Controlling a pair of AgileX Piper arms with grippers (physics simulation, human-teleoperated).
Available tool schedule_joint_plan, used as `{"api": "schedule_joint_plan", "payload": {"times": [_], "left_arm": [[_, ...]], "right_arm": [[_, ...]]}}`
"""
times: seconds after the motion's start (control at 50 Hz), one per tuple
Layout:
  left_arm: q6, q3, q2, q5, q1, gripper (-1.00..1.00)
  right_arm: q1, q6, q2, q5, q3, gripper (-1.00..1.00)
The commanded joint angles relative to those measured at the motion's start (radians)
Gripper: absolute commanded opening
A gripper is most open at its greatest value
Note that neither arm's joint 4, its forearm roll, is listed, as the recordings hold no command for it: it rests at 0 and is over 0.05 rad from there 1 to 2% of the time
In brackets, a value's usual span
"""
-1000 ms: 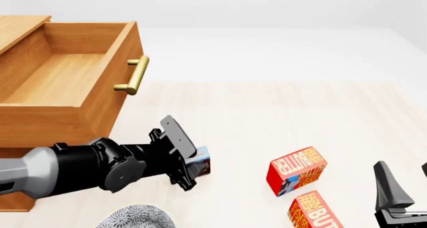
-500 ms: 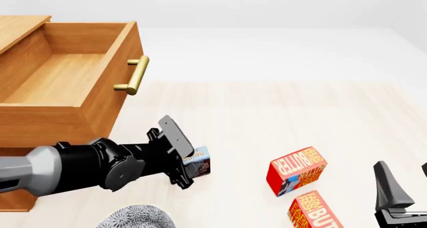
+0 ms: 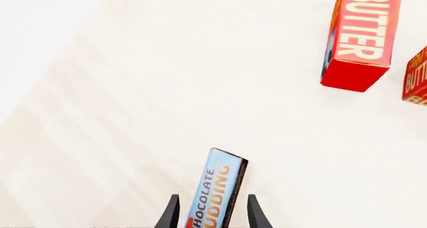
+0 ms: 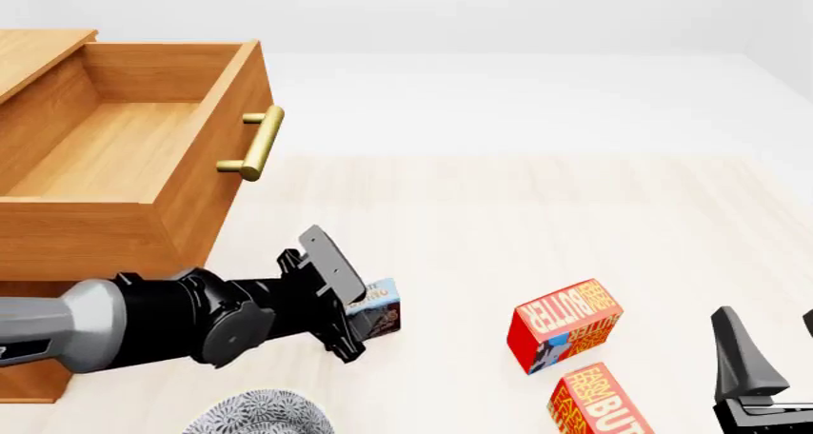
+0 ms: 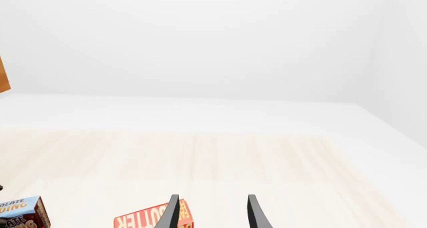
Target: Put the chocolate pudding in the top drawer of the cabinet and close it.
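Note:
The chocolate pudding [image 4: 380,306] is a small blue and brown box standing on the table, right of the cabinet [image 4: 29,51]. My left gripper [image 4: 360,312] is open, with a finger on each side of the box. In the left wrist view the chocolate pudding [image 3: 217,190] stands between the fingers [image 3: 172,215] with a small gap on both sides. The top drawer [image 4: 140,82] is pulled out and has nothing in it; its brass handle [image 4: 254,141] faces right. My right gripper [image 4: 772,344] is open at the front right corner, holding nothing.
Two red-orange butter boxes [image 4: 565,325] [image 4: 600,404] lie right of the pudding, between the two grippers. A grey patterned round object [image 4: 261,413] shows at the bottom edge, under the left arm. The cabinet's lower body [image 4: 26,382] stands at the left edge.
My left gripper has drawn back slightly to the left. The pudding has stayed where it was. The right arm has not moved.

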Motion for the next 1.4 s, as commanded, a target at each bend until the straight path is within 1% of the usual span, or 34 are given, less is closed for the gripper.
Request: {"api": "schedule_joint_plan", "payload": {"times": [0.02,0.2,0.36,0.48,0.52,0.62,0.7,0.8,0.82,0.94,0.96,0.98,1.0,1.02,1.12,1.18,1.2,1.24,1.34,1.36,1.4], "left_arm": [[-0.01,0.012,0.006,-0.009,0.008,1.0],[-0.003,0.03,0.01,-0.027,0.023,1.0],[-0.011,0.022,0.029,-0.034,0.035,1.0],[-0.013,0.022,0.041,-0.042,0.032,1.0],[-0.028,0.017,0.045,-0.038,0.027,1.0],[-0.027,0.022,0.055,-0.05,0.031,1.0],[-0.049,0.013,0.068,-0.047,0.023,1.0],[-0.037,0.017,0.059,-0.049,0.023,1.0],[-0.049,0.013,0.061,-0.044,0.017,1.0],[-0.053,0.02,0.066,-0.051,0.013,1.0],[-0.048,0.023,0.067,-0.051,0.024,-1.0],[-0.047,0.027,0.062,-0.052,0.039,-1.0],[-0.063,0.023,0.064,-0.044,0.024,-1.0],[-0.057,0.032,0.05,-0.045,0.034,-1.0],[-0.07,0.038,0.024,-0.03,0.022,-1.0],[-0.087,0.038,-0.001,-0.018,0.002,-1.0],[-0.082,0.044,-0.015,-0.017,-0.006,-1.0],[-0.103,0.043,-0.035,-0.002,-0.012,-1.0],[-0.101,0.052,-0.076,0.007,-0.017,-1.0],[-0.09,0.06,-0.084,-0.001,-0.014,-1.0],[-0.098,0.062,-0.096,0.002,-0.022,-1.0]], "right_arm": [[0.0,0.0,0.0,0.0,0.0,1.0],[0.0,0.0,0.0,0.0,0.0,1.0],[0.0,0.0,0.0,0.0,0.0,1.0],[0.0,0.0,0.0,0.0,0.0,1.0],[0.0,0.0,0.0,0.0,0.0,1.0],[0.0,0.0,0.0,0.0,0.0,1.0],[0.0,0.0,0.0,0.0,0.0,1.0],[0.0,0.0,0.0,0.0,0.0,1.0],[0.0,0.0,0.0,0.0,0.0,1.0],[0.0,0.0,0.001,0.0,0.0,1.0],[0.0,0.0,0.0,0.0,0.0,1.0],[0.0,0.0,0.001,0.0,0.0,1.0],[0.0,0.0,0.0,0.0,0.0,1.0],[0.0,0.0,0.0,0.0,0.0,1.0],[0.0,0.0,0.0,0.0,0.0,1.0],[0.0,0.0,0.0,0.0,0.0,1.0],[0.0,0.0,0.001,0.0,0.0,1.0],[0.0,0.0,0.0,0.0,0.0,1.0],[0.0,0.0,0.0,0.0,0.0,1.0],[0.0,0.0,0.0,0.0,0.0,1.0],[0.0,0.0,0.0,0.0,0.0,1.0]]}}
